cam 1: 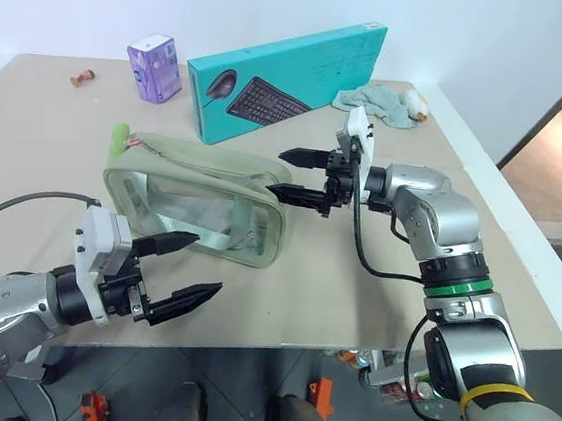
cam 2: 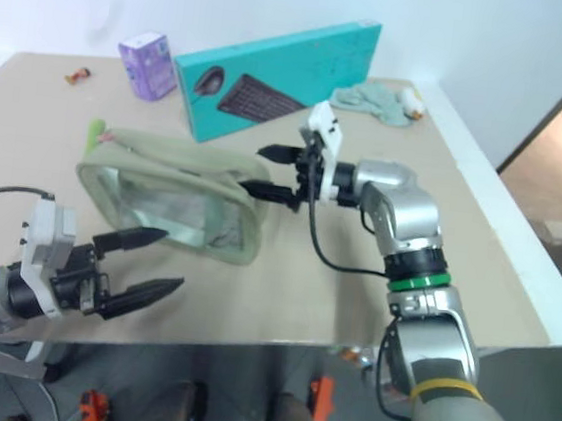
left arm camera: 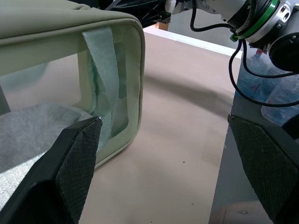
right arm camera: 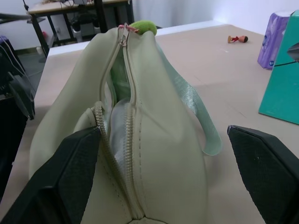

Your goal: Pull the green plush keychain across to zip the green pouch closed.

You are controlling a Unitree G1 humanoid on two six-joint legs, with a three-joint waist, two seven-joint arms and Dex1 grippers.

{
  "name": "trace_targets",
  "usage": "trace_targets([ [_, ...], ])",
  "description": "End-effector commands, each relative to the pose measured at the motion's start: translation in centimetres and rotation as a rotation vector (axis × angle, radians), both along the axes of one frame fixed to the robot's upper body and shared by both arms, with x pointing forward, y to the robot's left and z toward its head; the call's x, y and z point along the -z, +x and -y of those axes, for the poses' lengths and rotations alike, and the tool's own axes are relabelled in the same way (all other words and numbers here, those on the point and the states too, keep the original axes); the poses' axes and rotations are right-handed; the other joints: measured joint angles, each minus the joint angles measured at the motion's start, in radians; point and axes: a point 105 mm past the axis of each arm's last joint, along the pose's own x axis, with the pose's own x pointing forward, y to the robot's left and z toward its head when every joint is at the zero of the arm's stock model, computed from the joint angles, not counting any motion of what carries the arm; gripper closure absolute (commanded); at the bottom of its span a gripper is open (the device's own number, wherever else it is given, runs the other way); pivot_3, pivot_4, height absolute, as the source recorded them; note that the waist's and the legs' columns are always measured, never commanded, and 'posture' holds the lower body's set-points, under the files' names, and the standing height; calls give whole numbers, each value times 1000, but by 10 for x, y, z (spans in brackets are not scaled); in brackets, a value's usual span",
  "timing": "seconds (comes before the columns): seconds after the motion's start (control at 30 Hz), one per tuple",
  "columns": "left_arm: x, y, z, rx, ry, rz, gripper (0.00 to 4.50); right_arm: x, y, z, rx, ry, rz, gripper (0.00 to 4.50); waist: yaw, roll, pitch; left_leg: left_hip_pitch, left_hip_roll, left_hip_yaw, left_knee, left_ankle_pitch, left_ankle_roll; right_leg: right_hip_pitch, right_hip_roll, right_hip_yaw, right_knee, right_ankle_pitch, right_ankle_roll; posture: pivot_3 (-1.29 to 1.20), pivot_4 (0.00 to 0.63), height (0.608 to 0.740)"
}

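Note:
The green pouch point(cam 1: 204, 177) lies on the table left of centre, its clear side panel facing me. Its top zipper point(right arm camera: 128, 93) stands open along most of its length. The green plush keychain point(cam 1: 120, 135) sits at the pouch's far left end, also seen in the right wrist view point(right arm camera: 142, 27). My right gripper point(cam 1: 296, 176) is open at the pouch's right end, pointing left, one finger on each side of that end. In front of the clear panel my left gripper point(cam 1: 189, 269) is open and holds nothing; one fingertip point(cam 1: 182, 241) is close to the pouch's lower edge.
Behind the pouch a long teal keyboard box point(cam 1: 285, 75) stands on edge. A purple box point(cam 1: 155, 67) and a small figure point(cam 1: 82, 77) are at the back left, and a pale teal cloth point(cam 1: 378, 102) at the back right. The table's front edge point(cam 1: 347, 343) runs near my left gripper.

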Motion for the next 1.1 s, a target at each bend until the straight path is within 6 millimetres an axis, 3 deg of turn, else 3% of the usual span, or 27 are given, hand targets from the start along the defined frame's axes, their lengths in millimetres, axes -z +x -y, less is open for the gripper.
trace_targets([
  [0.03, -7, -2, 3, 5, 20, 45, 0, -9, 3, -8, -16, 9, 39, 1286, 0, 0, 0, 0, 0, 0, 0, 0, 0, 0, 0, 0, 0, 0, 0, 0, 150, 740],
  [0.33, -3, -2, 4, -8, 25, 39, 0, -4, 6, -5, -27, -6, 34, 4364, 0, 0, 0, 0, 1, 1, 0, 0, 0, -1, 1, 1, 0, 1, 0, 0, 150, 740],
  [0.63, -1, 1, 2, -13, 29, 37, 0, -18, 3, 14, -48, -25, 116, 4439, 2, 0, 0, 0, 1, 2, 0, 0, 0, -1, 1, 2, 0, 1, 0, 0, 150, 740],
  [0.7, -1, 2, 1, -12, 30, 38, 0, -23, 4, 24, -49, -54, 153, 4439, 2, 0, 0, 0, 0, 1, 0, 0, 0, -1, 0, 1, 0, 1, 0, 0, 150, 740],
  [0.83, 1, 4, 2, -3, 39, 38, 0, -30, 19, 70, 37, -164, 252, 4439, 2, 0, 0, -1, 0, 2, 0, 0, 0, -2, 0, 2, 0, 1, 0, 0, 150, 740],
  [1.1, 2, 7, 3, 3, 39, 43, 0, -30, 36, 95, 138, -229, 328, 4439, -11, 0, 0, 1, 0, 3, -1, 0, 0, -2, 2, 4, 0, 1, -1, 0, 150, 740],
])
